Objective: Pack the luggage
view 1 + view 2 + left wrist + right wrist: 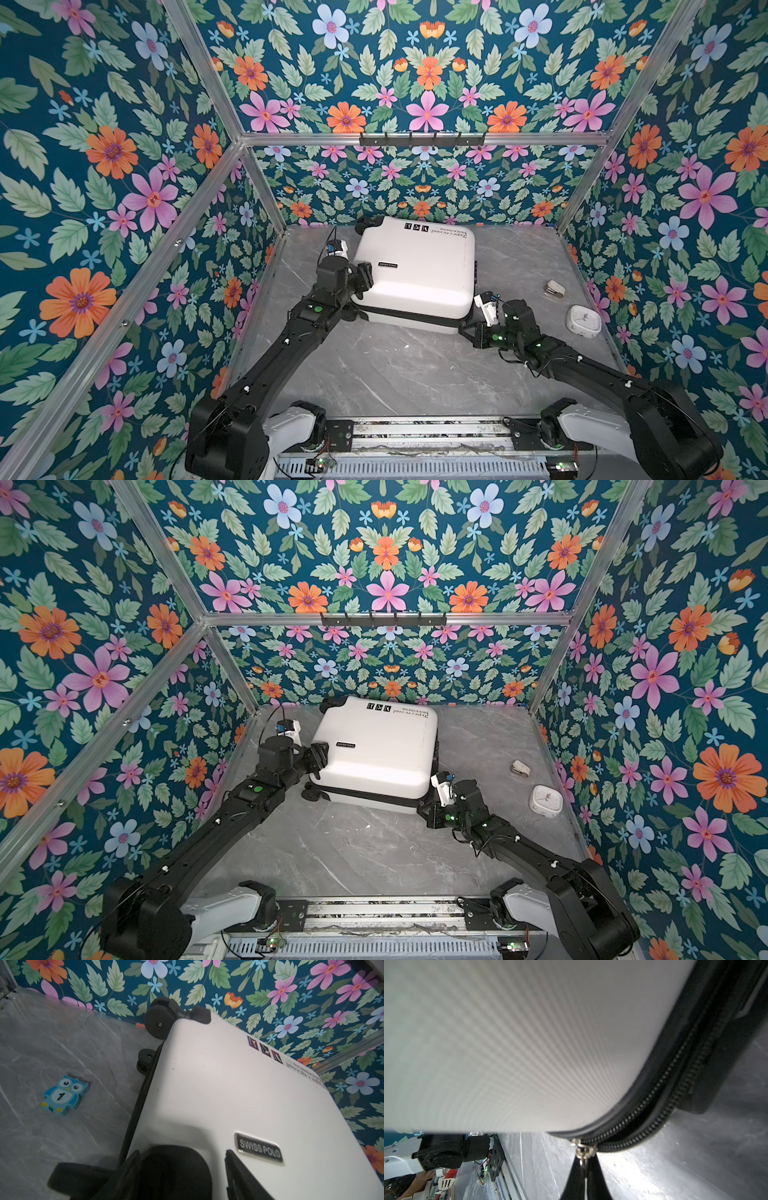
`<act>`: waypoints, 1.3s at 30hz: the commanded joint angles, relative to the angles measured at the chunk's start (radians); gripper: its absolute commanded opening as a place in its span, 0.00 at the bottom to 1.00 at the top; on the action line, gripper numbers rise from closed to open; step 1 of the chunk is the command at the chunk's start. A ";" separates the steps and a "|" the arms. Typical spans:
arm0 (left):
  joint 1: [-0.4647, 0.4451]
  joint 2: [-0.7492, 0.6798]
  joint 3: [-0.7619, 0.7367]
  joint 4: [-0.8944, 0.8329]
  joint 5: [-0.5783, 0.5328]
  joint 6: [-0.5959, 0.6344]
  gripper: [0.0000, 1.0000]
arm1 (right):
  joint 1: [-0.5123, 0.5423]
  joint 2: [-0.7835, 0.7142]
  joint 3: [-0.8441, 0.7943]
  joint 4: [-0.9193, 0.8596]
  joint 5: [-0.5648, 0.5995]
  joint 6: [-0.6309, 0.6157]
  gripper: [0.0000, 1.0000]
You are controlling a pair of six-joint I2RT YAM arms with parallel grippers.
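Note:
The white luggage [415, 266] [374, 746] lies flat on the grey marble table, lid up, printed text toward the back wall. My left gripper [365, 277] [180, 1152] is moving at the lid's left edge. It is open, its fingers [239, 1176] standing apart near the SWISS POLO badge. My right gripper [464, 328] [584, 1164] is at the luggage's near right corner, shut on the metal zipper pull [581, 1152]. The zipper band [654, 1095] gapes apart beyond the slider.
A blue owl toy [62, 1095] with a "1" lies on the table left of the luggage. A white clock [584, 323] and a small white stapler-like object [555, 288] lie at the right. A black hook rail [419, 139] hangs on the back frame.

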 commanded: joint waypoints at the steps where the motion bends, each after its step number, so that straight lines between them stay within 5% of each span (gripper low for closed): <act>1: 0.060 -0.060 0.005 -0.124 0.067 -0.067 0.66 | 0.001 0.002 0.006 0.034 0.038 -0.001 0.00; 9: 0.278 -0.207 -0.161 0.043 0.385 -0.390 0.68 | 0.001 -0.017 0.005 0.011 0.043 -0.003 0.00; 14: 0.298 -0.164 -0.156 0.002 0.447 -0.533 0.63 | 0.001 -0.030 0.009 -0.004 0.046 -0.006 0.00; 19: 0.300 -0.134 -0.211 0.155 0.491 -0.666 0.63 | 0.000 -0.034 0.009 -0.006 0.048 -0.006 0.00; 32: 0.301 0.025 -0.221 0.407 0.492 -0.774 0.61 | 0.002 -0.034 0.001 -0.003 0.053 0.001 0.00; 39: 0.301 0.063 -0.241 0.461 0.530 -0.786 0.27 | 0.001 -0.034 -0.005 -0.003 0.066 0.005 0.00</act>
